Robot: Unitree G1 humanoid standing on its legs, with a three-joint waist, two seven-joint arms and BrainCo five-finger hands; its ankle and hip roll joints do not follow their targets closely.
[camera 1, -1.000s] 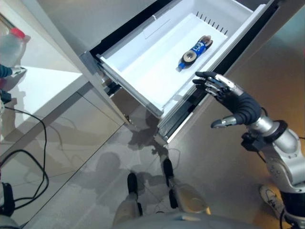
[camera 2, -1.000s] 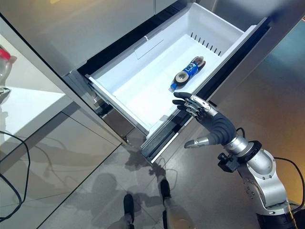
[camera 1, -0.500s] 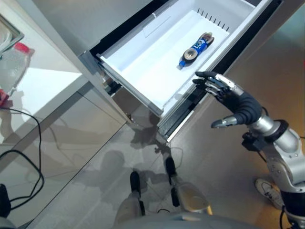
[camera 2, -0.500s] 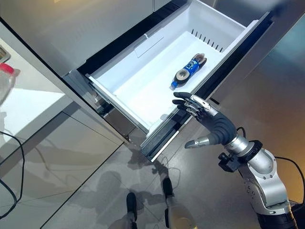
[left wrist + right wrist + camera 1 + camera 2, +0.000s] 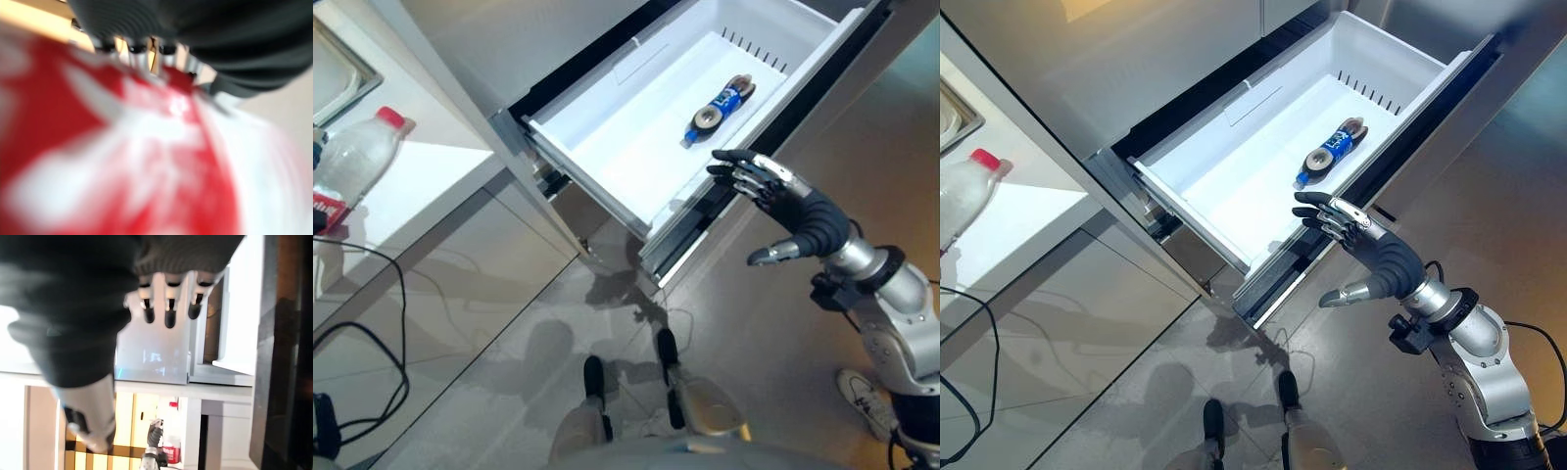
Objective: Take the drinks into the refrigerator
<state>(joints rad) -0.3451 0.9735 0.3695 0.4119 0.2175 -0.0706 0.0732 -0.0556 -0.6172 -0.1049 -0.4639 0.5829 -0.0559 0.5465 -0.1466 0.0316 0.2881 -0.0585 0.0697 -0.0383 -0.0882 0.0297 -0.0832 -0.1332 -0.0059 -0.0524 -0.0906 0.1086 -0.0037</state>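
I am seeing a blue-labelled bottle (image 5: 717,106) lying on its side in the white refrigerator drawer (image 5: 607,147), which is standing pulled out. My right robot hand (image 5: 783,201) is hovering at the drawer's right rim, fingers spread wide, empty. A clear red-capped bottle (image 5: 352,166) is showing far left over the white desk (image 5: 431,176), with my left robot hand (image 5: 205,29) up against its red label; I cannot tell its grip.

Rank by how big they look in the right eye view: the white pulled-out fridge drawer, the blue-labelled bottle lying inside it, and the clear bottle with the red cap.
1. White pulled-out fridge drawer, largest by far.
2. Clear bottle with the red cap; it is cut off by the picture's edge, so its full size is unsure.
3. Blue-labelled bottle lying in the drawer, smallest, though it lies farther from the camera.
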